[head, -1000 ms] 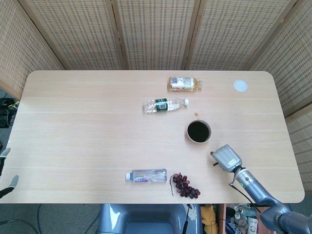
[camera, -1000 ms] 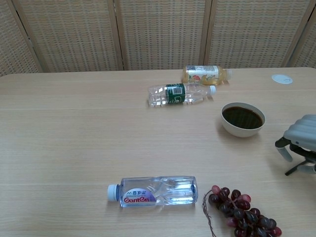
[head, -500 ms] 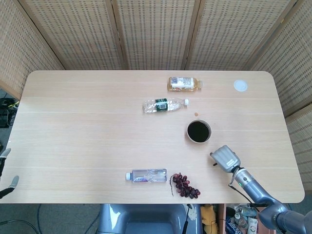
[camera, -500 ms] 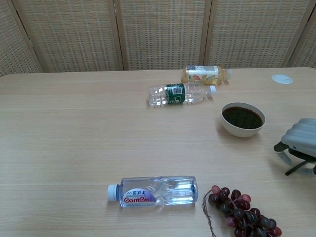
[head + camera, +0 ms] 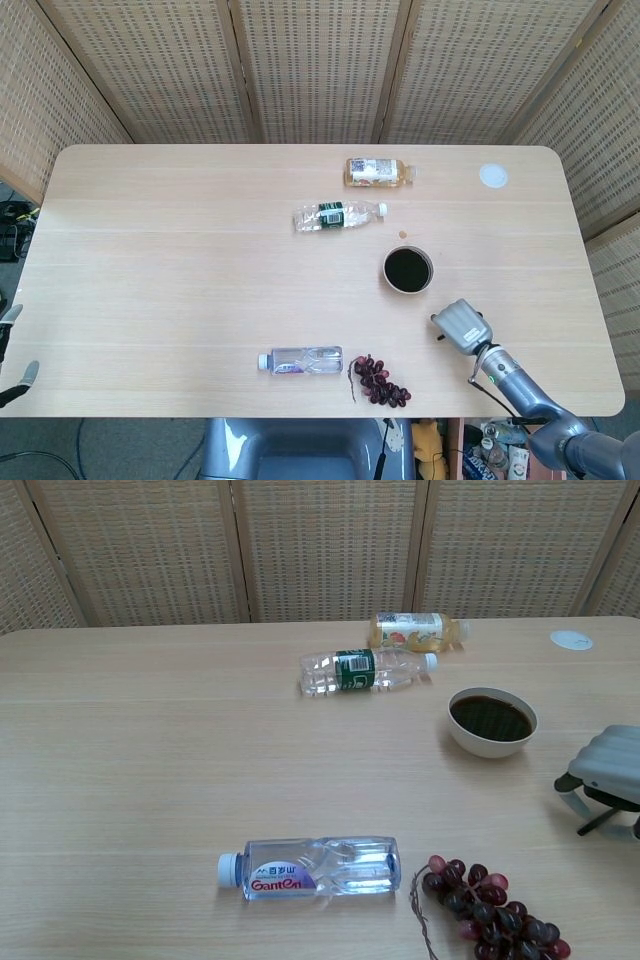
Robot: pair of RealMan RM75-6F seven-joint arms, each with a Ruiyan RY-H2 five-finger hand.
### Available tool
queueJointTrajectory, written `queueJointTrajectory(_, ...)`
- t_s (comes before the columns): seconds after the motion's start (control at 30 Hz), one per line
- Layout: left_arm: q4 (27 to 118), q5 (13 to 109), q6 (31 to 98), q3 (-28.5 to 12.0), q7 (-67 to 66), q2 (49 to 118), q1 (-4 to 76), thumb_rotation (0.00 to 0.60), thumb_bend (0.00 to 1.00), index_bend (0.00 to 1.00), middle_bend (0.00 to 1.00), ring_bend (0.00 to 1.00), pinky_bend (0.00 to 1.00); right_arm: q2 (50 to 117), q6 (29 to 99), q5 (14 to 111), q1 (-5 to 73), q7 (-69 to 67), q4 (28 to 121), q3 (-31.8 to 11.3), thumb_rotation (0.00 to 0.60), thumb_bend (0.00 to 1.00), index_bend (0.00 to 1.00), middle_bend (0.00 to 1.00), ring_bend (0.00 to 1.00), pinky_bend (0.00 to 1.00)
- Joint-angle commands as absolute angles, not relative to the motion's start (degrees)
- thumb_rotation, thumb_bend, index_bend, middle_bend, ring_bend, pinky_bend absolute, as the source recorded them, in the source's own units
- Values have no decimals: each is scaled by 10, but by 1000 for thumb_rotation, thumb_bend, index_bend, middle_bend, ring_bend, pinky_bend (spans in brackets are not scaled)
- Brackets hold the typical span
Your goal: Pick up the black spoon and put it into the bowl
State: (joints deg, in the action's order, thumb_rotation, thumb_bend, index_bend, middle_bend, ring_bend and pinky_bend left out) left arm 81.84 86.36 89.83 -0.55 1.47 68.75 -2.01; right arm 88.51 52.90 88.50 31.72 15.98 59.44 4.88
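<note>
Fingers (image 5: 578, 798) near bowl (image 5: 492, 722); spoon unseen

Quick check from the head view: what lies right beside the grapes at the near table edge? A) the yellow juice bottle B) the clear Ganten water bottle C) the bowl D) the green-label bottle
B: the clear Ganten water bottle lies on its side just left of the grapes at the near edge, while the bowl and the other two bottles sit farther back on the table.
</note>
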Motion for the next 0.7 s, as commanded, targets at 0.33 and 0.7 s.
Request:
queueJointTrajectory(0.33,812,861,895,-6,20,689,-21,600,361,0,0,0,0,893,515,876,320,168,595,43,600,457,574,913,937,1000)
queueJointTrajectory(0.7,805,860,895,-6,27,692,-22,600,360,0,0,0,0,897,513,873,320,174,601,41,600,457,588,913,937,1000)
